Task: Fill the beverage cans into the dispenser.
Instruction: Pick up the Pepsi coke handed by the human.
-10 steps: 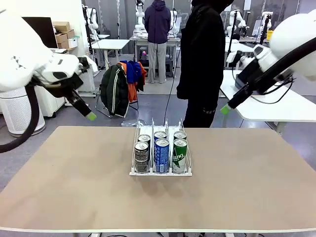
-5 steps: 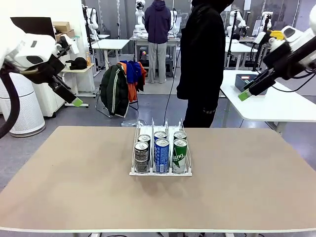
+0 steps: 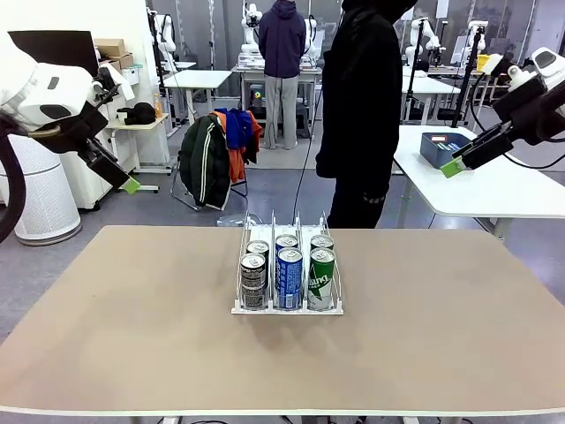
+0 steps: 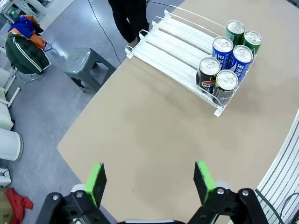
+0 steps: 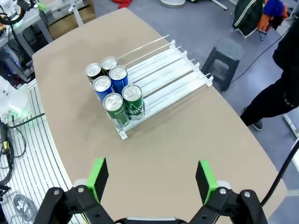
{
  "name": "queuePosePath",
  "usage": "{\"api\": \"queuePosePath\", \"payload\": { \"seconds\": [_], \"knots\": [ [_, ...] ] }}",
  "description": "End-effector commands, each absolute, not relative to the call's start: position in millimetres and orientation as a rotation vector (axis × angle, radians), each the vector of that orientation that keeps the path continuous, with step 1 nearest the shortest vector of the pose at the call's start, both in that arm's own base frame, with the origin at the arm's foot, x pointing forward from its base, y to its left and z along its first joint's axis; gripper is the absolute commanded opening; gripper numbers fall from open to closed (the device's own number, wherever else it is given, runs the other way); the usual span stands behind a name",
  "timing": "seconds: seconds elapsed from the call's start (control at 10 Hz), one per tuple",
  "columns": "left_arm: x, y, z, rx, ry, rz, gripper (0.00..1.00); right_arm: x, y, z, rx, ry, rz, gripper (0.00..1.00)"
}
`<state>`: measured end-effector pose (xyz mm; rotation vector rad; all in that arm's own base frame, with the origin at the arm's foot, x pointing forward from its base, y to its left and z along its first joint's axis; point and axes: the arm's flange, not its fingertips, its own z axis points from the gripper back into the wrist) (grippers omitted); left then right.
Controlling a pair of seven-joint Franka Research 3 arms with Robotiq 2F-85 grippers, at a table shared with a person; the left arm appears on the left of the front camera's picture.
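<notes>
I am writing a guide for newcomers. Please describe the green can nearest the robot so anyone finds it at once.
On the beige table, find the white three-lane wire rack in the middle, holding six slim aluminium cans. In the lane on the robot's right, take the can nearer the robot: green with white lettering, beside a blue can and in front of a second green can.

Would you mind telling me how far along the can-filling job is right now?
Done: six beverage cans stand in the dispenser, two per lane, at its robot-side end. In hand: nothing; the left end effector and right end effector hang open and empty. Left: every can I see is racked, so it looks finished unless more arrive; the lanes have room behind.
</notes>
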<state>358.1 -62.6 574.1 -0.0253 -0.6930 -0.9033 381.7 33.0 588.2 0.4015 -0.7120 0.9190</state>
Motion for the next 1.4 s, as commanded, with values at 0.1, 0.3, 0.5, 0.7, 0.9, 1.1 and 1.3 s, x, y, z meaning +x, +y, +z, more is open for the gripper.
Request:
{"api": "queuePosePath", "payload": {
  "seconds": [0.1, 0.3, 0.5, 0.7, 0.9, 1.1, 1.3],
  "knots": [
    [358, -60, 579, -0.039, -0.704, -0.917, 1.0, 383, 37, 596, 0.399, -0.704, 0.95, 1.0],
    [358, -60, 579, -0.039, -0.704, -0.917, 1.0, 377, 37, 600, 0.405, -0.682, 0.967, 1.0],
    [358, -60, 579, -0.039, -0.704, -0.917, 1.0, 382, 39, 635, 0.385, -0.647, 1.031, 1.0],
    [358, -60, 579, -0.039, -0.704, -0.917, 1.0, 389, 37, 673, 0.359, -0.697, 1.092, 1.0],
    [358, -60, 579, -0.039, -0.704, -0.917, 1.0, 396, 31, 697, 0.332, -0.768, 1.045, 1.0],
    [358, -60, 579, -0.039, -0.704, -0.917, 1.0, 398, 29, 708, 0.292, -0.822, 0.958, 1.0],
    [358, -60, 579, -0.039, -0.704, -0.917, 1.0, 403, 25, 709, 0.264, -0.873, 0.869, 1.0]
  ]
}}
